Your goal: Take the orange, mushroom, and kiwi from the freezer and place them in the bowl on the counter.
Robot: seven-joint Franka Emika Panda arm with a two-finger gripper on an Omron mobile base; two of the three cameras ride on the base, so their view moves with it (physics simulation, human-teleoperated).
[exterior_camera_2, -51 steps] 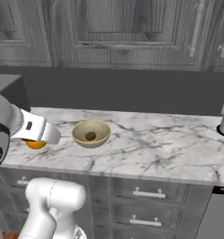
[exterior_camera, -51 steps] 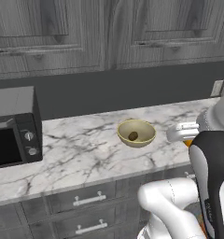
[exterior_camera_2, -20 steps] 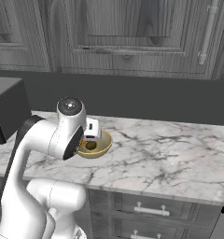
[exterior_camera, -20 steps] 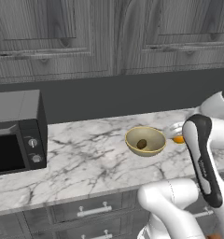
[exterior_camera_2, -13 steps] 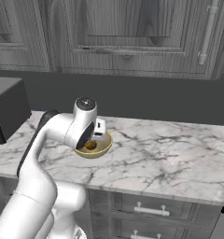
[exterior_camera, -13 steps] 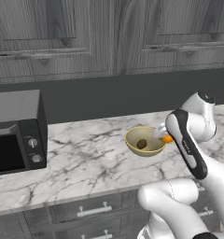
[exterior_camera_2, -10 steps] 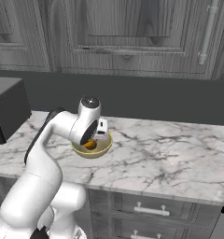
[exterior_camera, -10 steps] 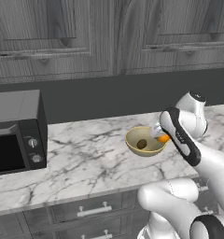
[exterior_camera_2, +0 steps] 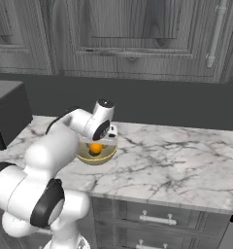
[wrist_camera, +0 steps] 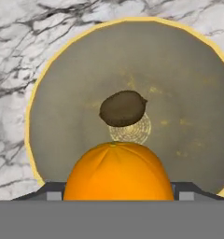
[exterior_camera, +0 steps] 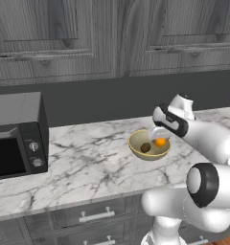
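End effector (exterior_camera: 159, 140) has carried the orange (exterior_camera: 160, 141) over the bowl (exterior_camera: 136, 147) — above the kiwi (exterior_camera: 145, 147).

No text, label, brand, number or sign can be read anywhere in these pictures. The microwave (exterior_camera: 17, 135) has two round knobs on its front panel, but no markings around them are legible.
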